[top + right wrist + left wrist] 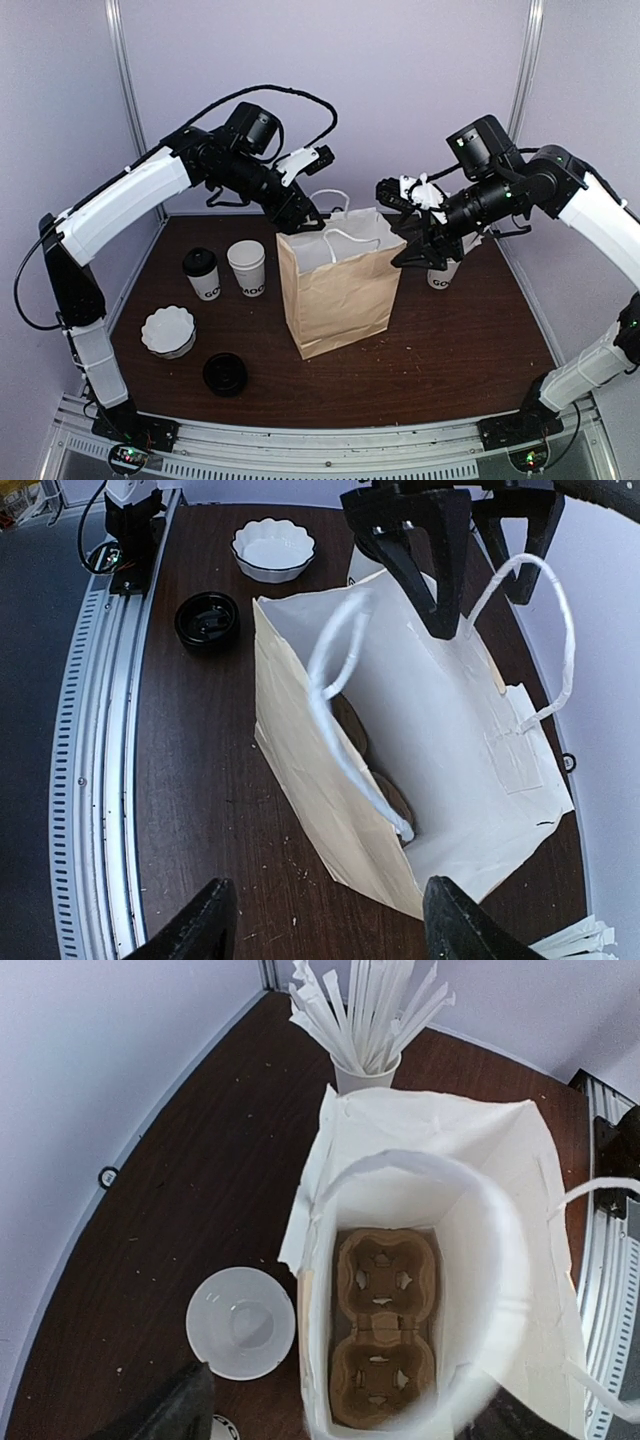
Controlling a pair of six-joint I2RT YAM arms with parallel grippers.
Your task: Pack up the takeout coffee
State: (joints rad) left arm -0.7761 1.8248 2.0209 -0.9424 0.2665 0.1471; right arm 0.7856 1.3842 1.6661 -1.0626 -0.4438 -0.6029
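The takeout coffee [201, 272], a white cup with a black lid, stands upright at the left of the table. A brown paper bag [340, 290] with white handles stands open in the middle. A cardboard cup carrier [385, 1325] lies at its bottom with both sockets empty. My left gripper [308, 215] is open above the bag's far left rim, its fingers [440, 560] wide apart and one white handle [548, 630] looping up beside them. My right gripper [412, 250] is open and empty at the bag's right rim, and it also shows in the right wrist view [325, 940].
A lidless white cup [246, 267] stands between the coffee and the bag. A white cup with white sticks [366, 1065] stands behind the right gripper. A scalloped white bowl [168, 331] and a loose black lid [225, 374] lie at the front left.
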